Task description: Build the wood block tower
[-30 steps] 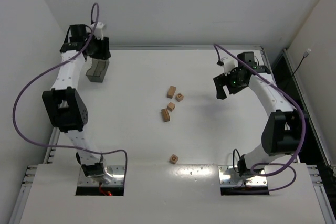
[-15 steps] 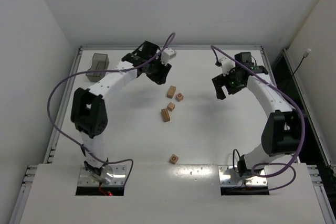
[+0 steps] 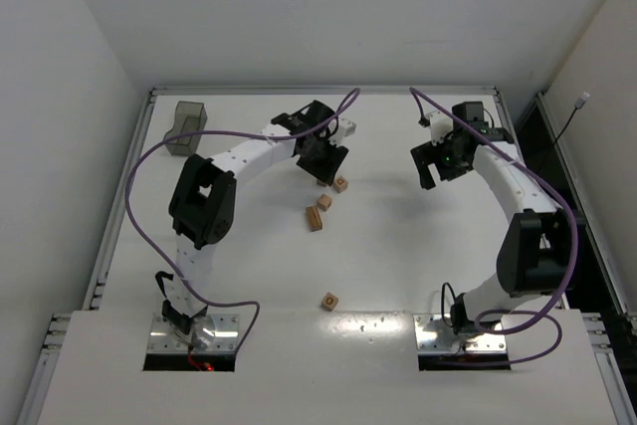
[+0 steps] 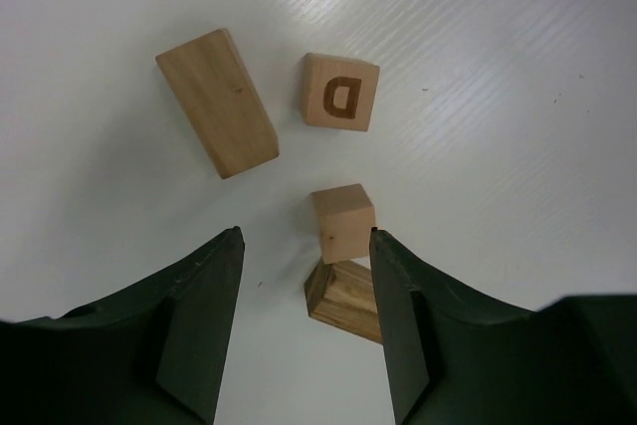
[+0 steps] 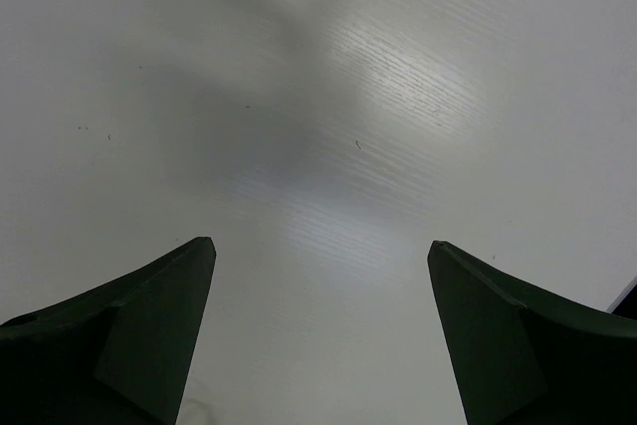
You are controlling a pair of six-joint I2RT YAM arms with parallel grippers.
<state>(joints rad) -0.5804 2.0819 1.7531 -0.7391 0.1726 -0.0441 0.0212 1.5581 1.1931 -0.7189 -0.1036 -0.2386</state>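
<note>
From above, I cannot read the marked block (image 3: 340, 184); it is too small. In my left wrist view, the cube (image 4: 342, 224) hides part of the low block (image 4: 348, 298).

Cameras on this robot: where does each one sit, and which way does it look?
Top external: high above and behind the arms, looking down on the table; both whole arms show, with the left gripper and right gripper.
Left wrist: on the left arm's wrist, looking down at four wood blocks; its two dark fingers show.
Right wrist: on the right arm's wrist, looking down at white tabletop; its fingers show.
Shared: top external and left wrist both show the marked cube.
</note>
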